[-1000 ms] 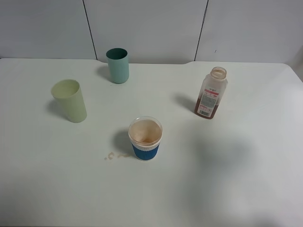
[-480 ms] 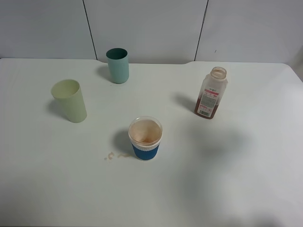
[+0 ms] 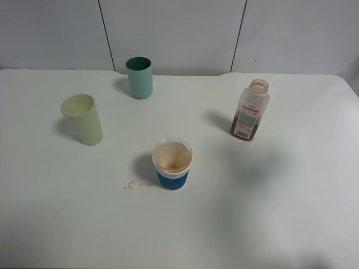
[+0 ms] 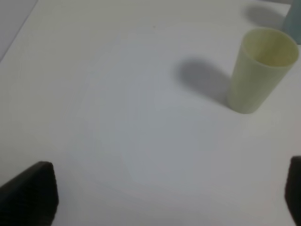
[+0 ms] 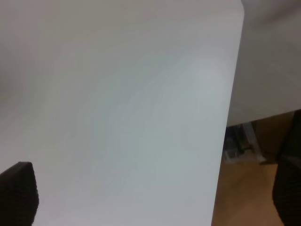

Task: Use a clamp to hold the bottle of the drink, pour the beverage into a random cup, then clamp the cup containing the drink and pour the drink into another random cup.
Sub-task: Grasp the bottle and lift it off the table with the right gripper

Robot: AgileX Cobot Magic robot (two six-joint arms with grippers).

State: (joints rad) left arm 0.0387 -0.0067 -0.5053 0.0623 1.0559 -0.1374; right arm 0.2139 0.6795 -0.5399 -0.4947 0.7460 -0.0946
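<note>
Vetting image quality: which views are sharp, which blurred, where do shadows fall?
Exterior high: sharp, evenly lit, soft shadows left of the bottle and blue-sleeved cup. Left wrist: slightly soft, pale green tumbler casts a clear shadow. Right wrist: blurred table.

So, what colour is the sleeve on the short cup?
Blue and ribbed, on the short cup; it shows best in the exterior high view.

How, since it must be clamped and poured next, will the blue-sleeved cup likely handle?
The blue-sleeved cup probably grips well: its sleeve is ribbed. Short and wide, it seems unlikely to tip. It likely feels light, holding little beverage, though a hard squeeze may flex its translucent wall.
</note>
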